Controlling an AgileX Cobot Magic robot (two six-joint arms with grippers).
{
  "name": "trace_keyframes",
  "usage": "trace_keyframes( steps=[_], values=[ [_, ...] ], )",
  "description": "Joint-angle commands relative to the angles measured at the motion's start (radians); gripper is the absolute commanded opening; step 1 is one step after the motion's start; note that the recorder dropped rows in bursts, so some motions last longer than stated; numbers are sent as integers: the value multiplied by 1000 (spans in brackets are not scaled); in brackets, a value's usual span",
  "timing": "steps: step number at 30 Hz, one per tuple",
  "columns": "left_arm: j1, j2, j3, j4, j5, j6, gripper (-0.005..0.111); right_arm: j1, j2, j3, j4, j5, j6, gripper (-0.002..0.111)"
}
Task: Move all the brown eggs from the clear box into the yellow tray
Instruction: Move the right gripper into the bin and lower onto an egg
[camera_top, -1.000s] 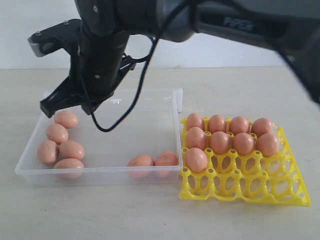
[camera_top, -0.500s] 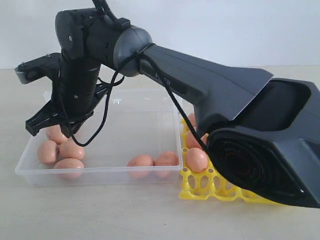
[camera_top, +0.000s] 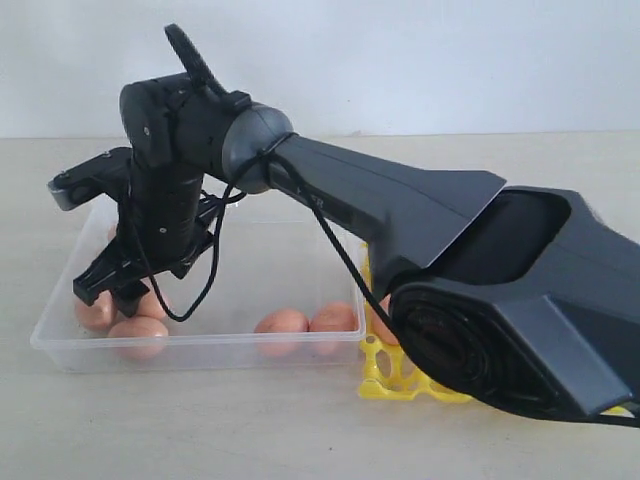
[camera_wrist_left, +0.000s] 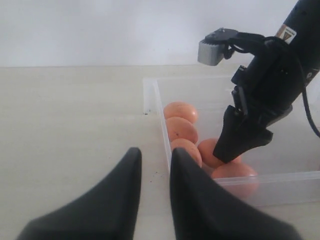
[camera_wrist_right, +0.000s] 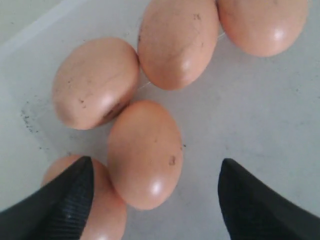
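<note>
Exterior: the right gripper (camera_top: 108, 290) dips into the clear box (camera_top: 200, 346) beside an end wall, with brown eggs (camera_top: 137, 330) beneath it. Bare floor stretches behind it toward the yellow tray (camera_top: 385, 377). Left wrist: the left gripper (camera_wrist_left: 155, 152) is barely parted and empty, outside the rim. Right wrist: jaws wide, one egg between.

The right arm (camera_top: 400, 210) spanned the exterior view from 4 o'clock across the middle toward 9 o'clock. Its wrist was bent so that the right tool (camera_top: 105, 295) pointed steeply down. That tool's two fingers (camera_wrist_right: 55, 200) stood wide apart and gripped nothing. The left tool (camera_wrist_left: 152, 165) hung higher and roughly level, its fingers parted by a narrow gap with nothing between them.
</note>
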Motion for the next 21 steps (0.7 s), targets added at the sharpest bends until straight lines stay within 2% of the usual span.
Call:
trace_keyframes(
  steps=[1,9,12,14,16,17,21],
  values=[
    [-3,-2,-3,-6,-1,-10,22,-7,18,-4,-30,-59,-4,67],
    [-3,-2,-3,-6,-1,-10,22,-7,57,-4,-31,-145,-4,65],
    [-3,-2,-3,-6,-1,-10,22,-7,63,-4,-31,-145,3,51],
    [-3,-2,-3,-6,-1,-10,22,-7,63,-4,-31,-145,12,31],
    [-3,-2,-3,-6,-1,-10,22,-7,63,-4,-31,-143,12,5],
    [-3,-2,-3,-6,-1,-10,22,-7,63,-4,-29,-145,17,0],
    [-3,-2,-3,-6,-1,-10,22,-7,63,-4,-29,-161,44,0]
  ],
)
